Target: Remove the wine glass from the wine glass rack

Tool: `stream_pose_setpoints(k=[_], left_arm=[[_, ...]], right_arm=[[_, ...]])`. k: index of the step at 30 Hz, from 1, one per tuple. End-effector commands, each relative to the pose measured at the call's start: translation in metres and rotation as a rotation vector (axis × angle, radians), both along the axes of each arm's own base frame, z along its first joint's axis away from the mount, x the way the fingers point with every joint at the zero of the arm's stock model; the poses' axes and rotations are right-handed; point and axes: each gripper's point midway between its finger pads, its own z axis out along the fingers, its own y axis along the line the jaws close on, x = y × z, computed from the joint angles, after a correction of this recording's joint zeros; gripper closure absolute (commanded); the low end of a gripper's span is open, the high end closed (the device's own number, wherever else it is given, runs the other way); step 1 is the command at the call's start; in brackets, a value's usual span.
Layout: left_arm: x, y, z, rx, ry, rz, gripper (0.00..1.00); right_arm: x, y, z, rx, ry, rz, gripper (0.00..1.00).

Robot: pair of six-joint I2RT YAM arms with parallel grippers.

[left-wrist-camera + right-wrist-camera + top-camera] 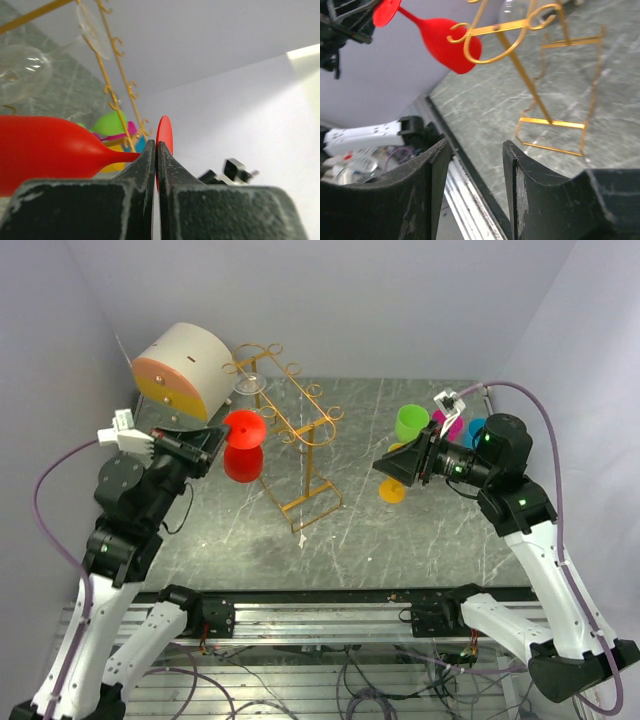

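Left claw (156,150) clamps red wine glass (50,155) by stem so bowl hangs free, rack (552,123) just beyond its tips; right claw (475,150) wide, empty.

No text, label, brand, number or sign can be read in any view. The round white-and-orange box (185,365), at about ten o'clock on the tabletop (400,540), shows only plain faces. The white link of the left arm, at nine o'clock in the right wrist view, has small dark marks that are too blurred to read.
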Motion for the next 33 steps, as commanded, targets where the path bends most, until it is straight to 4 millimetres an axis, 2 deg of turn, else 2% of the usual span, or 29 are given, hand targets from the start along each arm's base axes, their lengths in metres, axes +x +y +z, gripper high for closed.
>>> stream_pose_setpoints(k=[1, 7, 12, 14, 16, 20, 25, 33], left_arm=[[-0.042, -0.001, 0.047, -0.141, -0.178, -0.082, 0.93], [-0.096, -0.005, 0.092, -0.257, -0.4, -0.233, 0.93], [-0.128, -0.013, 0.114, -0.327, -0.53, -0.374, 0.93], [-0.139, -0.015, 0.122, -0.364, -0.576, -0.428, 0.93], [-0.149, -0.015, 0.129, -0.397, -0.623, -0.469, 0.93], [-0.17, -0.011, 0.145, -0.44, -0.722, -0.529, 0.93], [-0.191, -0.008, 0.159, -0.457, -0.801, -0.579, 0.93], [-0.193, -0.008, 0.161, -0.452, -0.799, -0.58, 0.93]], right_arm=[[-0.041, 0.025, 0.031, 0.165, -0.06, 0.294, 0.52], [-0.064, 0.041, 0.058, 0.315, -0.114, 0.485, 0.43], [-0.073, 0.073, 0.066, 0.353, -0.131, 0.593, 0.4], [-0.072, 0.09, 0.069, 0.357, -0.138, 0.621, 0.4], [-0.071, 0.099, 0.074, 0.372, -0.157, 0.638, 0.39], [-0.063, 0.106, 0.082, 0.411, -0.191, 0.646, 0.4], [-0.065, 0.108, 0.098, 0.465, -0.25, 0.679, 0.4], [-0.07, 0.11, 0.122, 0.548, -0.309, 0.749, 0.4]])
